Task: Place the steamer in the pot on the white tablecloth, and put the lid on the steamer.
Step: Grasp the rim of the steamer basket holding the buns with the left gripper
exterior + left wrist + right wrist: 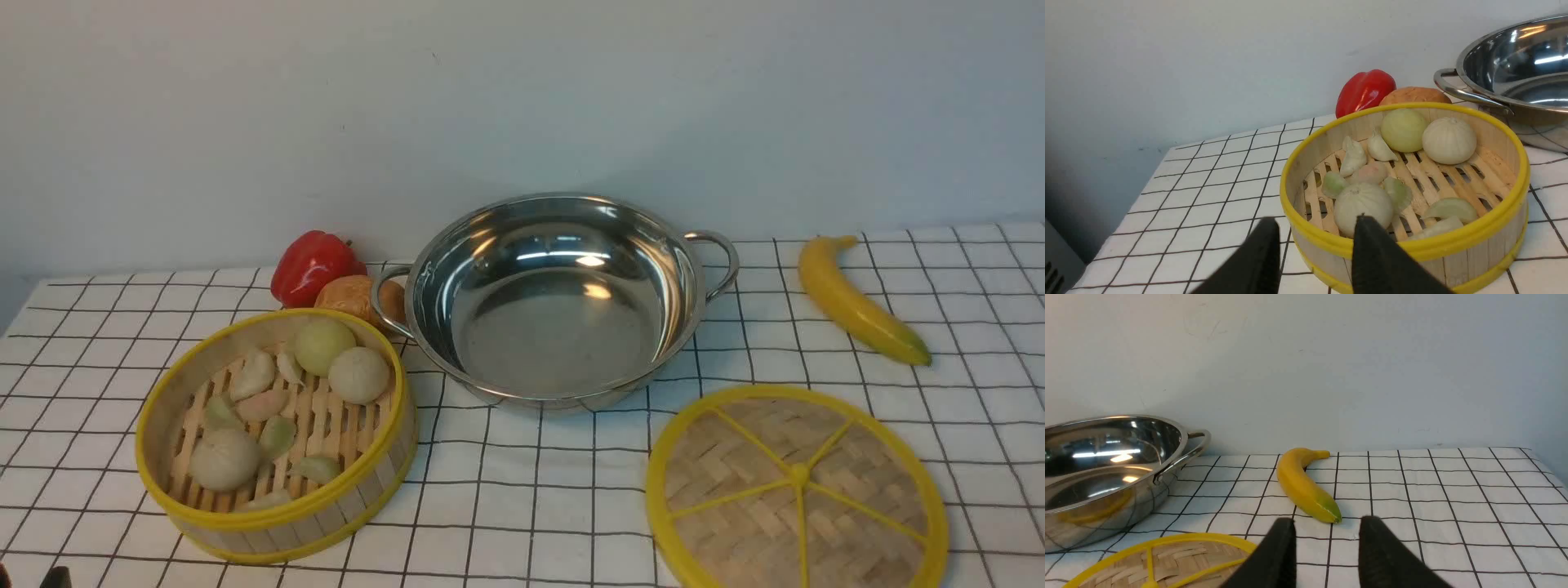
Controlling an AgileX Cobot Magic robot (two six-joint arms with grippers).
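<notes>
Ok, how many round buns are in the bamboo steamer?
3. A greenish bun and a white bun sit side by side at the steamer's far edge, toward the pot; a third bun lies near-left. None seems hidden.

The round bamboo steamer basket (359, 490) has yellow rims and pale tan slats. The wide steel pot (555, 327) is mirror silver. The flat woven lid (735, 482) is tan with yellow spokes. The white tablecloth (531, 506) carries a thin black grid. The curved banana (853, 306) is yellow, green-tipped.
</notes>
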